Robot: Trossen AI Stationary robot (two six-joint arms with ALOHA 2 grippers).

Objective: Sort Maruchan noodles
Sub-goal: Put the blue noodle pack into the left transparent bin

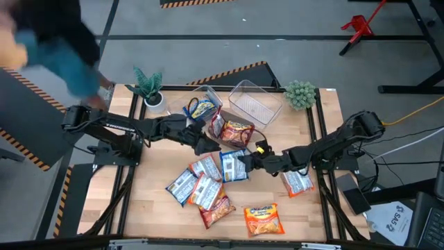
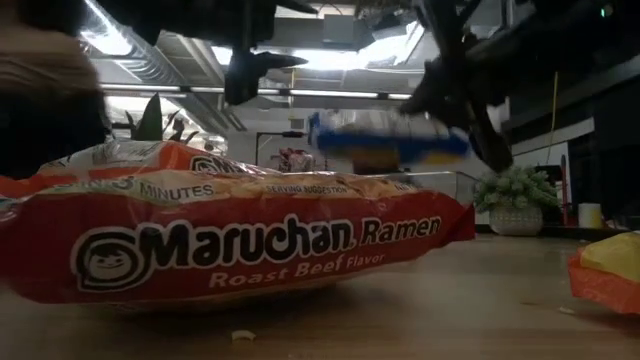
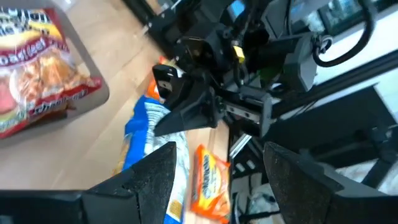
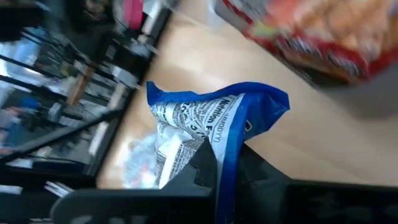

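Wooden table strewn with ramen packets, bins, plants.

Both dark arms reached inward over the tabletop, meeting near its middle. The right gripper had its fingers pinched together on the edge of a blue-and-white noodle packet, which it held clear of the tabletop. The left arm stretched in from the opposite side, its elbow low, and the left gripper hovered just beside the right one with its two fingers spread apart, gripping nothing.
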